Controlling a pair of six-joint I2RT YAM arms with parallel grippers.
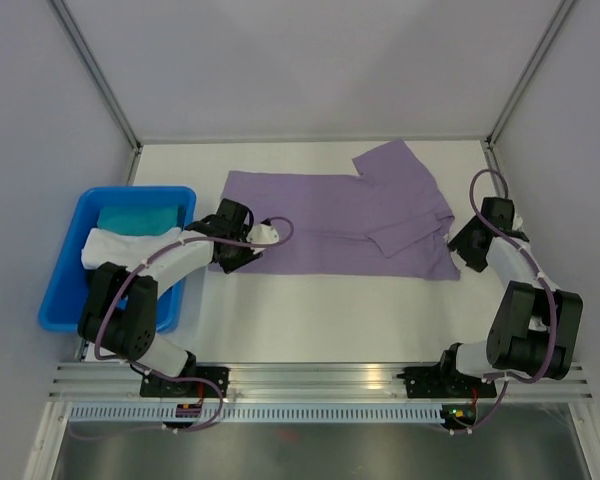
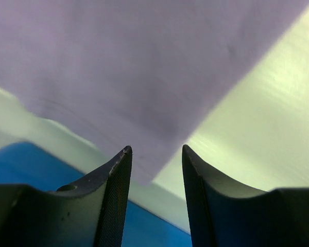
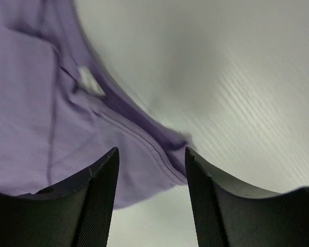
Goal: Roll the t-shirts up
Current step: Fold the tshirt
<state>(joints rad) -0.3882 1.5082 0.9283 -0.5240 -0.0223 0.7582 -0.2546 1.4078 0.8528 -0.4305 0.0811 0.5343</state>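
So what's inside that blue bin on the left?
A teal cloth and a white cloth lie in the blue bin. The left arm hides its near corner.

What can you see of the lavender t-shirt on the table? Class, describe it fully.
The lavender t-shirt is plain, thin, soft-looking fabric with no print. It lies on the white table, near side folded over the body, hem to the left, neck to the right, not yet rolled. One short sleeve points to the far edge; the other is folded over the body. A small white label shows at the neck. The left hand sits at its hem corner, the right hand at its neck end, both open, gripping nothing.
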